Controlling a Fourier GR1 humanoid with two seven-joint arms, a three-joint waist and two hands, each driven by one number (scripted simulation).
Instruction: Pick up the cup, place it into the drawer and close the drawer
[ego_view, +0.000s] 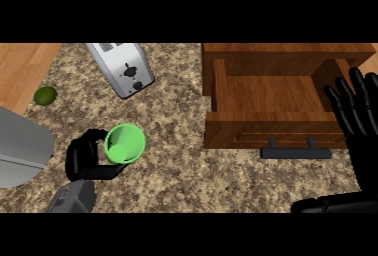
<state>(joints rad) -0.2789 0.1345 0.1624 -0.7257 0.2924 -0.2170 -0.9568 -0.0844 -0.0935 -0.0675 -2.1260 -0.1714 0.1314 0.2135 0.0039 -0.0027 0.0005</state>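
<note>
Right hand (359, 131) rests with fingers straight beside the open drawer (269, 95); left hand (90, 159) curls around the green cup (124, 144), left of it.

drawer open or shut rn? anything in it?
Open. The drawer is pulled out from the cabinet, its wooden floor exposed and bare, handle toward the robot. The green cup is outside it, in the left hand.

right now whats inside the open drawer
Only the bare wooden floor of the drawer shows; nothing lies in it. The right hand, open with fingers up, covers its right edge. The green cup sits outside, in the left hand.
</note>
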